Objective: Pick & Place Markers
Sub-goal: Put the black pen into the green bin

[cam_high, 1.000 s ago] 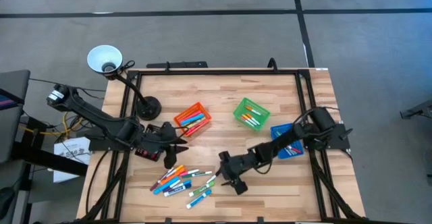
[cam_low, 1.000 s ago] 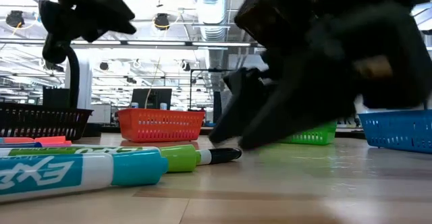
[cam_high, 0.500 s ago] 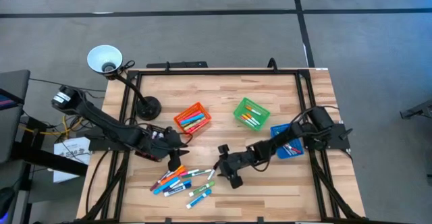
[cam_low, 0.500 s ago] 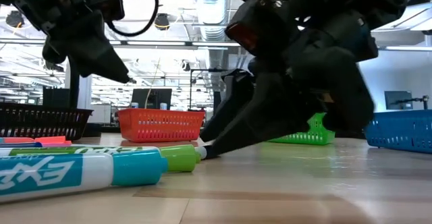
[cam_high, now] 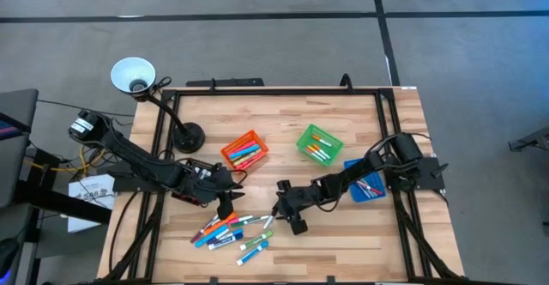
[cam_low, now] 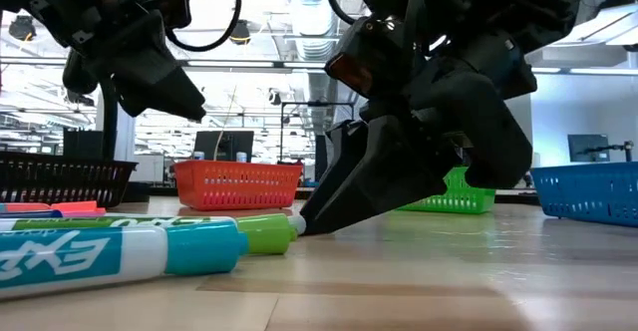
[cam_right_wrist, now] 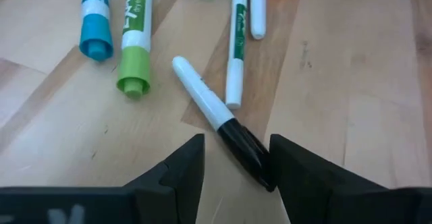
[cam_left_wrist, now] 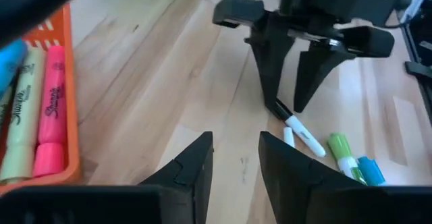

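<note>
Honestly looks light, stiff, slick: black-capped white marker [cam_right_wrist: 219, 119] lying flat on desk [cam_high: 343, 242], cap between right claw [cam_right_wrist: 231, 158] fingers, spread, not pinching yet. Best pinched mid-barrel. Left claw [cam_left_wrist: 233, 158] spread, hovering nearby.

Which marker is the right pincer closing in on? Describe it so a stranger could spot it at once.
Start at the loose pile of markers on the wooden table's near edge. At the pile's right fringe, between the right pincer's open fingers, lies the white marker with a black cap. Its neighbours wear green or blue; it alone has a black cap.
</note>
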### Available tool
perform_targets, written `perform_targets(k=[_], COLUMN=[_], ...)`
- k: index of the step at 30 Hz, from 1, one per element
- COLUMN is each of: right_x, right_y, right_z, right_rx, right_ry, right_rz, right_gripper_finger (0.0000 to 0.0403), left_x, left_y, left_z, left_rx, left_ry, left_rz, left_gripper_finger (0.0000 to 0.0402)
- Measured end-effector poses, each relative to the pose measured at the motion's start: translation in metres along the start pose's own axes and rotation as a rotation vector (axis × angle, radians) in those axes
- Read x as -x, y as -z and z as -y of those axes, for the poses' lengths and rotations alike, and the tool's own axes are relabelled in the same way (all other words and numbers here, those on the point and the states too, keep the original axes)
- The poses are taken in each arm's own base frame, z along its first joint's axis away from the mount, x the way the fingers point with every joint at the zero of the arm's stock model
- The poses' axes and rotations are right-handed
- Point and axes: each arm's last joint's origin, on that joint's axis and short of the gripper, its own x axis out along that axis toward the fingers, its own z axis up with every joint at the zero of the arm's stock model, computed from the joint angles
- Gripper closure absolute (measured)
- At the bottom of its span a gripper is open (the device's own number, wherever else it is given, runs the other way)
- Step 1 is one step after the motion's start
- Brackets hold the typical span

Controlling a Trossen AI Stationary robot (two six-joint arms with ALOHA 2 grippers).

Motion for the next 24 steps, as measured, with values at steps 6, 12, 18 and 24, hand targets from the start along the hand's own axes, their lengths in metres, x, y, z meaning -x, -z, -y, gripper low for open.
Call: perform_targets(k=[6, 12, 18, 24], right_x=[0.0002, 0.0003, 0.0003, 0.0046], right_y=[0.0031, 0.0039, 0.0034, 0.0005], right_z=[-0.0004, -0.0007, -0.0006, 0.0014], right_rx=[-0.003, -0.009, -0.009, -0.044], right_ry=[-0.007, -0.009, -0.007, 0.021], right_rz=[-0.037, -0.049, -0.039, -0.036], right_gripper_finger=[0.0274, 0.0322, 0.0357, 0.0338], left_x=[0.0002, 0.0009, 0.0010, 0.0010], left_y=[-0.0024, -0.0045, -0.0048, -0.0048], left_z=[-0.0027, -0.0054, -0.0058, -0.0058], left_rx=[0.000, 0.000, 0.001, 0.001], left_ry=[-0.100, -0.198, -0.211, -0.211], left_rz=[0.074, 0.144, 0.154, 0.154], left_gripper_finger=[0.0286, 0.0286, 0.0286, 0.0286])
